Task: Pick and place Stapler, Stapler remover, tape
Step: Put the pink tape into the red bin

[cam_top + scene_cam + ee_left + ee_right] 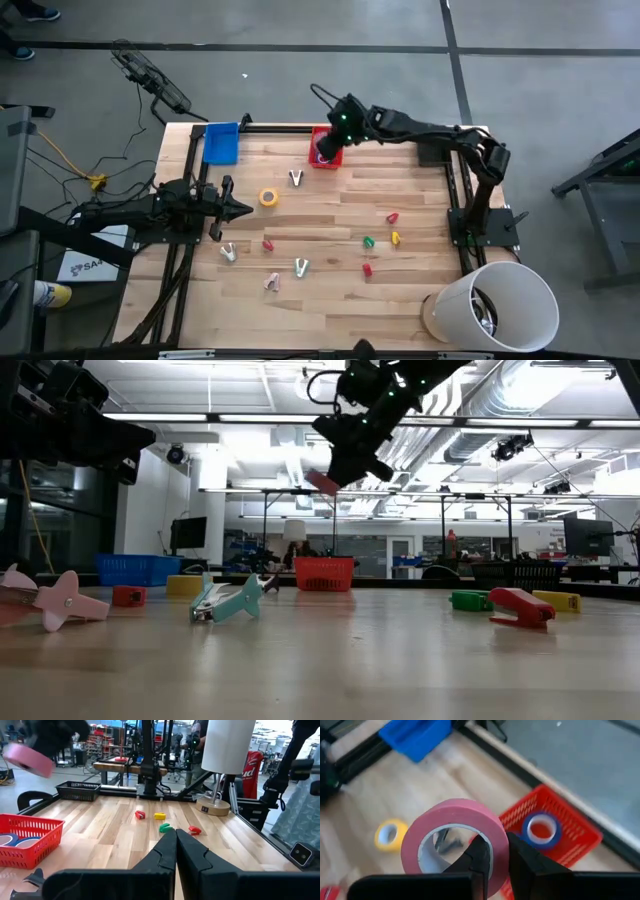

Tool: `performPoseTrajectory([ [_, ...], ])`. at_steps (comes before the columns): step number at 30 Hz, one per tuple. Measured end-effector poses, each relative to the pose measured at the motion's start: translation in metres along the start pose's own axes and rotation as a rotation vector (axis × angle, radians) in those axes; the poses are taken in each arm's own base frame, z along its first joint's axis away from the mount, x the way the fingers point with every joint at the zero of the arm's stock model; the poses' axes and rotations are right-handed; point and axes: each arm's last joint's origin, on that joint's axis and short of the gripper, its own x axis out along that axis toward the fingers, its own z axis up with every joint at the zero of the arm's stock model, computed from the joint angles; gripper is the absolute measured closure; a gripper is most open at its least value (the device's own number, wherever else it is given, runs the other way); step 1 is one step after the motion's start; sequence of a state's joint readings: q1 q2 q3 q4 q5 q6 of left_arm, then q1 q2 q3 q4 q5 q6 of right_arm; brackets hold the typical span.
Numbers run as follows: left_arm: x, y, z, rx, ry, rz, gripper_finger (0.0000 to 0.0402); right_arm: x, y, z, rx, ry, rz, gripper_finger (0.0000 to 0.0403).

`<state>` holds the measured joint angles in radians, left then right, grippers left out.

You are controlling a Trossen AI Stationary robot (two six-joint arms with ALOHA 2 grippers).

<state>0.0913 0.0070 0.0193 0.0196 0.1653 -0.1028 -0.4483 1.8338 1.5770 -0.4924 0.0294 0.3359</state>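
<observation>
Above the red basket [326,150] at the table's twelve o'clock edge, we have the right gripper [492,851] pinched down on the wall of the pink tape [454,839], one finger inside the ring and one outside, so its jaws stand almost closed with only the band's thickness between them. In the low view the roll hangs well clear of the basket rim, so it has some way to fall.

That is where we see the risk. In the right wrist view the pink roll sits off toward the basket's nine o'clock side, over bare wood, while a blue tape [541,829] already lies inside. If we let go from here, the roll could strike the rim or miss altogether, land on edge and roll away across the table [330,235]. We would judge it safer to shift further over the basket and lower before releasing.

The grip is on one thin wall only, so a quick swing could twist the roll between the fingers.

The yellow tape [268,197] waits on the wood at about seven o'clock from the basket. Our left gripper [176,836] rests at the table's nine o'clock side, fingers pressed together, holding nothing.
</observation>
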Motion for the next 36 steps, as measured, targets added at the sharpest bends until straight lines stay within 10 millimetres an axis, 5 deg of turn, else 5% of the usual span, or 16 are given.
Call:
performPoseTrajectory([
  [8, 0.0, 0.0, 0.0, 0.0, -0.001, 0.0, 0.0401, 0.031, -0.009, 0.022, 0.02, -0.001, -0.055, 0.0368],
  [22, 0.0, 0.0, 0.0, 0.0, 0.0, 0.0, 0.0401, 0.098, -0.046, 0.006, 0.083, 0.305, -0.134, 0.0362],
  [36, 0.0, 0.0, 0.0, 0.0, 0.0, 0.0, 0.0401, 0.103, -0.05, -0.002, 0.084, 0.378, -0.079, 0.036],
])
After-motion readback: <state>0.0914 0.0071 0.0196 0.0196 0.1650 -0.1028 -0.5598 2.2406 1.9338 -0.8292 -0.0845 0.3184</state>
